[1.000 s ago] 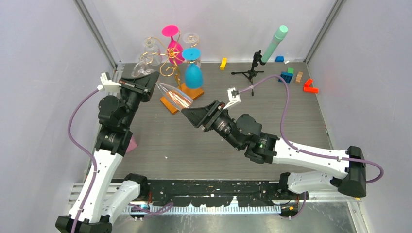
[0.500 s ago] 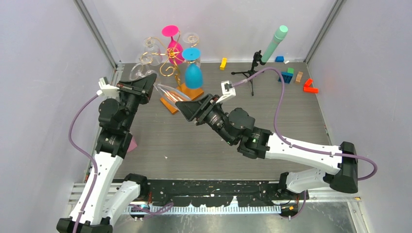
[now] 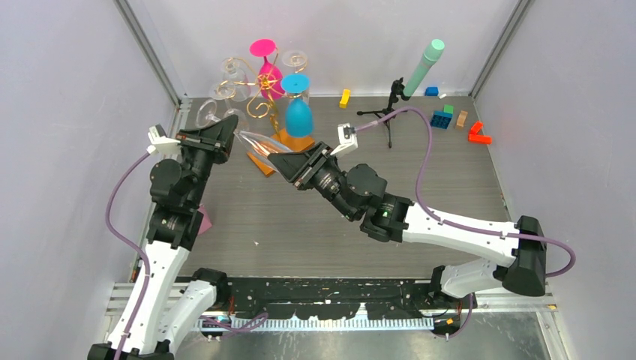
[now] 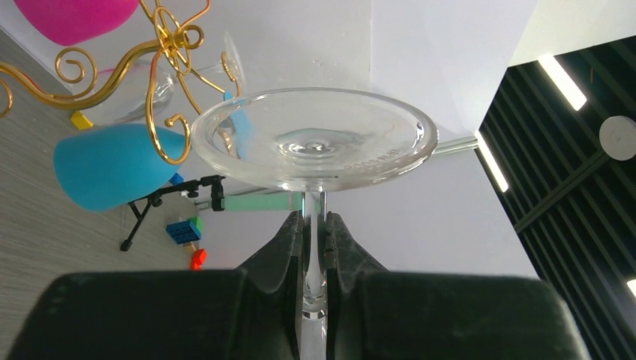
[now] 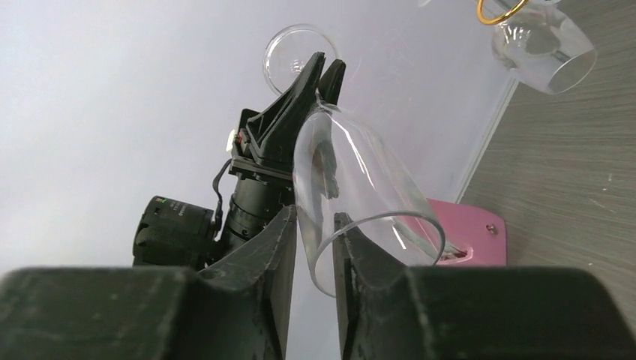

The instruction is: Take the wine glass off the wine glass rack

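Faint embossed lettering, unreadable, on foot of wine glass [image 4: 315, 146].

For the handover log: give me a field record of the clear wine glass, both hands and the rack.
glass: clear wine glass, lying sideways in the air beside the rack
left hand: shut on its stem
right hand: closing on the bowl's rim
wine glass rack: carries a pink glass and a blue glass

White links [image 3: 457, 234], black joints [image 3: 169, 180], purple cables [image 3: 109, 214] on both arms.
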Robot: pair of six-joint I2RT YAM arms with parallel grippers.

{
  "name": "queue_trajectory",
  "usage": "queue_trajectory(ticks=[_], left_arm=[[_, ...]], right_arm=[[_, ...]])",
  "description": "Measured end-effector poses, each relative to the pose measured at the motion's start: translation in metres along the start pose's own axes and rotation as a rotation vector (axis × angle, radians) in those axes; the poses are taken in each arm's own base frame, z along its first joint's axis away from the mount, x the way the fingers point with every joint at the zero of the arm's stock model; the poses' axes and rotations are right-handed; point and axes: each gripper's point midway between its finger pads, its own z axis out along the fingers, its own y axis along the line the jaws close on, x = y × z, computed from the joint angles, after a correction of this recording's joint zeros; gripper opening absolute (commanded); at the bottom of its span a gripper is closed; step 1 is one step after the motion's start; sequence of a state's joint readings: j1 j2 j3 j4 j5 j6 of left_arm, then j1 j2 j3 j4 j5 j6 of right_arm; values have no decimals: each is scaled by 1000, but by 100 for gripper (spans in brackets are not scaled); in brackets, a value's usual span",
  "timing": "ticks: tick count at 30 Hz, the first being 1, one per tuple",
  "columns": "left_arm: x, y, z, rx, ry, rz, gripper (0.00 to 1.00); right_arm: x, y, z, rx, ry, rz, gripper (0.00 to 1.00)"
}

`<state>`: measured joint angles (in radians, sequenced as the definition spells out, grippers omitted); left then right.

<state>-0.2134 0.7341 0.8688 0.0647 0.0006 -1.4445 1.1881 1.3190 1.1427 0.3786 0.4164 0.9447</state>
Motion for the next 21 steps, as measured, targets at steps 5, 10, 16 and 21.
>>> queue_trajectory(ticks=[5, 10, 16, 21], left_arm=[[-1, 3, 1, -1, -9, -25, 5], [-1, 10, 1, -19, -12, -64, 28], [11, 12, -3, -13, 55, 50, 58], [19, -1, -11, 27, 115, 154, 80]], right_arm=[[-2, 1, 3, -16, 5, 72, 6], [-6, 3, 5, -47, 10, 156, 0], [-14, -10, 8, -17, -21, 158, 0], [-22, -17, 4, -3, -44, 139, 0]])
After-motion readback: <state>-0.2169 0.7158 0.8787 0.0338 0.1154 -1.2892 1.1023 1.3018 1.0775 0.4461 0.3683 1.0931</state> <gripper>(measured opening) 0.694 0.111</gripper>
